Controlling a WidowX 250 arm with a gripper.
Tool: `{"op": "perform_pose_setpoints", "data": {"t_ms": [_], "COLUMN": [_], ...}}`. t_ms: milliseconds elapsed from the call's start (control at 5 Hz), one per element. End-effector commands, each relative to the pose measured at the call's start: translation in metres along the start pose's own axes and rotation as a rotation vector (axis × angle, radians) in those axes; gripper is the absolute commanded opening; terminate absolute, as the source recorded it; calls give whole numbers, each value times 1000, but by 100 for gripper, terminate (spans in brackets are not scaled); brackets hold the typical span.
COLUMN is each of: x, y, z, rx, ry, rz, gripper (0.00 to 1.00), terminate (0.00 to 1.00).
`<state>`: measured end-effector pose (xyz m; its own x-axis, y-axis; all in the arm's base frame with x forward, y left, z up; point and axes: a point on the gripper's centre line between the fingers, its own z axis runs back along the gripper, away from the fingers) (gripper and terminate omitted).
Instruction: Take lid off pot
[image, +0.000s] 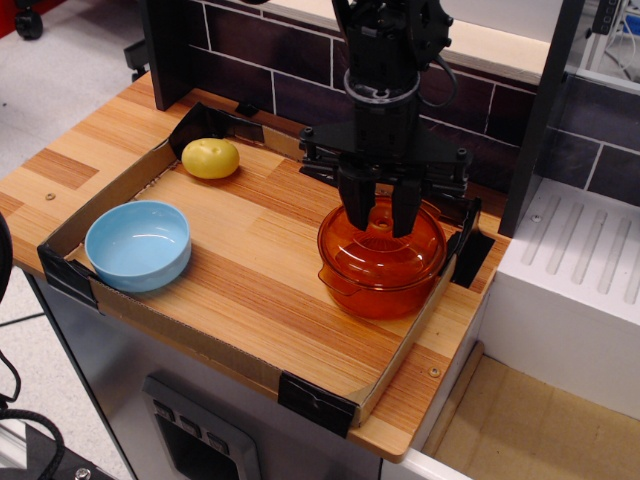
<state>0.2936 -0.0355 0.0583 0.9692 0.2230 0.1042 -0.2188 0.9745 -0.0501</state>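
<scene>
Dark brick wall backs a striped wooden tabletop (250, 260), where the black claw (381, 212) hangs straight down with its two fingers drawn in against the ring-shaped knob of the round translucent orange lid (383, 247), clamped on it. That lid sits directly beneath the claw on the deep translucent orange pot (381, 285). Well off to the claw's side rest a light blue bowl (138, 244) and a yellow round fruit (210, 158).

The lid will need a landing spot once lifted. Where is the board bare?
The widest bare wood lies between the light blue bowl, yellow round fruit and translucent orange pot. It is crowded at the pot, where the black gripper straddles the orange lid.
</scene>
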Motion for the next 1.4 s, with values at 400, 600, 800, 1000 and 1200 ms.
{"op": "perform_pose_setpoints", "data": {"t_ms": [400, 600, 800, 1000, 1200], "x": [22, 31, 40, 39, 34], "y": [13, 36, 64, 84, 97], "z": [82, 79, 57, 35, 22], "rx": [-143, -99, -70, -15, 20], "ry": [-73, -80, -31, -42, -37], "rz": [84, 106, 102, 71, 43], "gripper": [0, 0, 0, 0, 0], "terminate": [0, 0, 0, 0, 0]}}
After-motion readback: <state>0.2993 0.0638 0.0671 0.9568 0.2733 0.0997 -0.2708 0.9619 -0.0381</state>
